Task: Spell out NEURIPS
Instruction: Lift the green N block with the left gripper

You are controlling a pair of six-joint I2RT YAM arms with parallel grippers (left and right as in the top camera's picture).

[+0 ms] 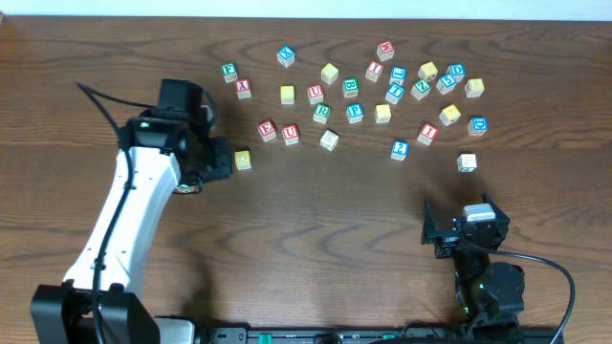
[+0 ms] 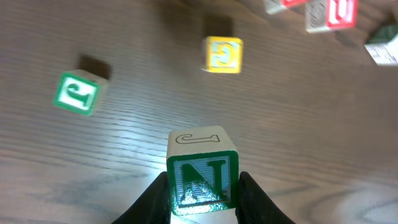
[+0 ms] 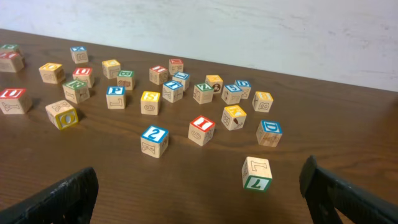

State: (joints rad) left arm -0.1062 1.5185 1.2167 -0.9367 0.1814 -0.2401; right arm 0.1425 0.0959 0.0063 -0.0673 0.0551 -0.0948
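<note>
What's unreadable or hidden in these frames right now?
Overhead: N cube hidden beneath the left end effector.
Overhead: letters on the clustered cubes too small.
Left wrist: top-right cubes blurred, cut by the frame edge.
Right wrist: right end effector fingers cut off by the bottom edge.

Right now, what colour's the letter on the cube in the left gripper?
Green: the N cube shows a green N, green border. Clearest in left wrist view.

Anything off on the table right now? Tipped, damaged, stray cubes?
Nothing stands out. The cubes lie scattered flat on the table, turned at mixed angles, none stacked or visibly damaged. The green N cube sits squarely between the left fingers; the right fingers stand open and empty.
</note>
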